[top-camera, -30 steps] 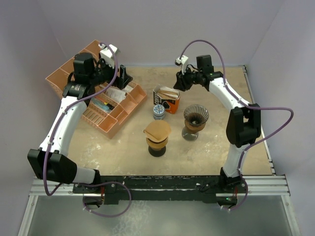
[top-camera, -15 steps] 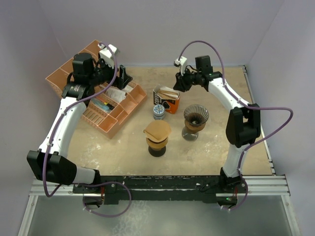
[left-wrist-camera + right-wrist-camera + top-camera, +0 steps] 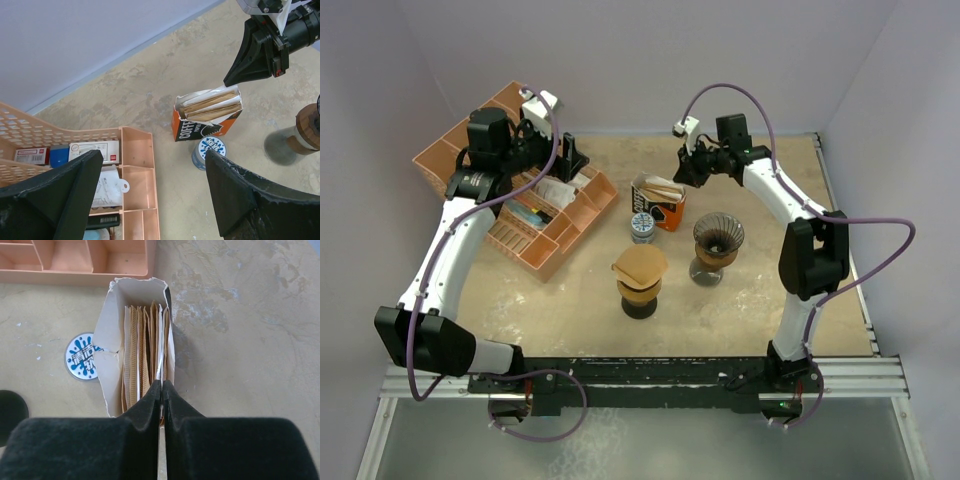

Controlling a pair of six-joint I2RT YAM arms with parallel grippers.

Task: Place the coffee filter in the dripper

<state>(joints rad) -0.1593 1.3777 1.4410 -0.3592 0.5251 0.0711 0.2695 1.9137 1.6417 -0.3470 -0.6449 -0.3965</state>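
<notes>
An orange box (image 3: 657,203) of brown paper coffee filters (image 3: 142,350) stands open at mid-table. My right gripper (image 3: 684,170) is at its open top, jaws closed on the edge of a thin sheet among the filters (image 3: 162,382); the left wrist view shows its tip (image 3: 229,81) touching the box top (image 3: 207,117). A dark glass dripper (image 3: 718,235) on a stand sits right of the box with nothing in it. A second dripper (image 3: 640,280) in front holds a brown filter (image 3: 640,264). My left gripper (image 3: 575,160) is open and empty (image 3: 152,160) over the tray.
A peach organiser tray (image 3: 535,220) with packets and small items fills the back left (image 3: 135,190). A small tin with a blue-and-white lid (image 3: 642,225) (image 3: 82,362) stands just in front of the box. Walls close in at the back and sides.
My right gripper has shifted slightly left above the filter box. The left arm has not moved.
</notes>
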